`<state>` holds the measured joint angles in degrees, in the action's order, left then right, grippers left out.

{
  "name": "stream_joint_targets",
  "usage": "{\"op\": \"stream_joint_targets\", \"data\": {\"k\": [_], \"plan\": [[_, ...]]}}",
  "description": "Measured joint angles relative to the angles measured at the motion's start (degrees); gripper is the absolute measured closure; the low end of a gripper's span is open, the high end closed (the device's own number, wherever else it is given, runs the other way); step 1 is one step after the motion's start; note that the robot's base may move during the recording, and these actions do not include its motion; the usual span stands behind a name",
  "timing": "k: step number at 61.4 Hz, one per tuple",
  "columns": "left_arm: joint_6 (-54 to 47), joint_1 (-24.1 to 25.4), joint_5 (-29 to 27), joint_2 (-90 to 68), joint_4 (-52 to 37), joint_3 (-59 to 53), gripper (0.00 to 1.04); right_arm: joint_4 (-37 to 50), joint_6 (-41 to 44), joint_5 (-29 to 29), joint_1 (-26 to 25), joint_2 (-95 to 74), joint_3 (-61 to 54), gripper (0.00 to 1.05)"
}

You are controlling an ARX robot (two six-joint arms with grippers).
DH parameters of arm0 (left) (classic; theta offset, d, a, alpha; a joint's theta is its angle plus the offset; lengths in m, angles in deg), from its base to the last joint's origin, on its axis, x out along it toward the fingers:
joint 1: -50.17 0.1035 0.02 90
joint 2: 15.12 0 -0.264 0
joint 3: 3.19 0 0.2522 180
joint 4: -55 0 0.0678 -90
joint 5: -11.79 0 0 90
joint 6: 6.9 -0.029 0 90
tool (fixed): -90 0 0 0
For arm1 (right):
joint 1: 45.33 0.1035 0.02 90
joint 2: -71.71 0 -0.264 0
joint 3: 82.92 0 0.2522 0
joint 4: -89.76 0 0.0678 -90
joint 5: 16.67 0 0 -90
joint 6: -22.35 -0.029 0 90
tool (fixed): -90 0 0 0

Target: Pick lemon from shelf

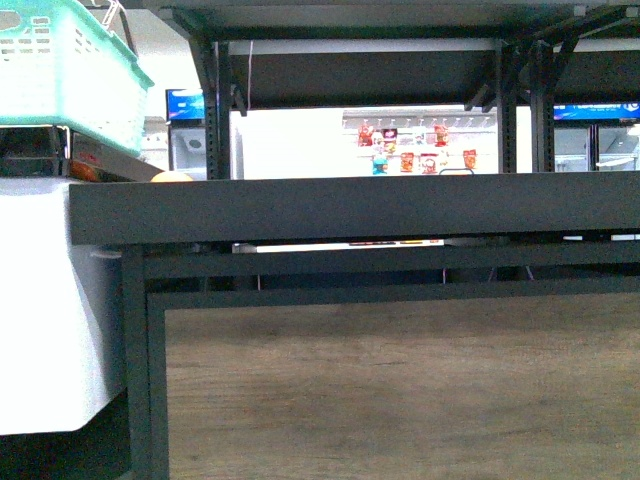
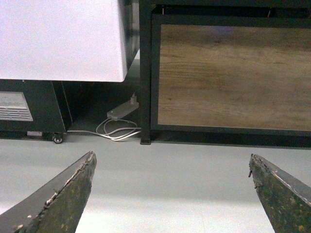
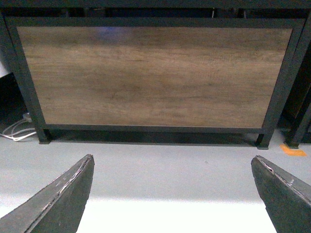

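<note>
The black shelf (image 1: 350, 205) fills the front view, its thick front rim running across at mid-height. Only the yellow top of the lemon (image 1: 172, 177) peeks over that rim near the shelf's left end. Neither arm shows in the front view. In the left wrist view my left gripper (image 2: 171, 167) is open over grey floor, facing the shelf's wooden lower panel (image 2: 233, 73) and left leg. In the right wrist view my right gripper (image 3: 172, 167) is open too, low before the same wood panel (image 3: 155, 75), nothing between its fingers.
A teal plastic basket (image 1: 65, 65) sits atop a white cabinet (image 1: 45, 300) left of the shelf. A power strip with white cables (image 2: 121, 111) lies on the floor by the shelf's left leg. Orange tape (image 3: 291, 151) marks the floor at right.
</note>
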<state>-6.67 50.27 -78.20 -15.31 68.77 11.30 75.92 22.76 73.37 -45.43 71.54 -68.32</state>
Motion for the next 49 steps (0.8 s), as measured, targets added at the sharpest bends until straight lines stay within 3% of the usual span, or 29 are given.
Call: {"op": "stream_joint_targets", "data": {"k": [49], "plan": [[0.0,0.0,0.0,0.0,0.0,0.0,0.08,0.0,0.0,0.0,0.0,0.0,0.0,0.07]]}}
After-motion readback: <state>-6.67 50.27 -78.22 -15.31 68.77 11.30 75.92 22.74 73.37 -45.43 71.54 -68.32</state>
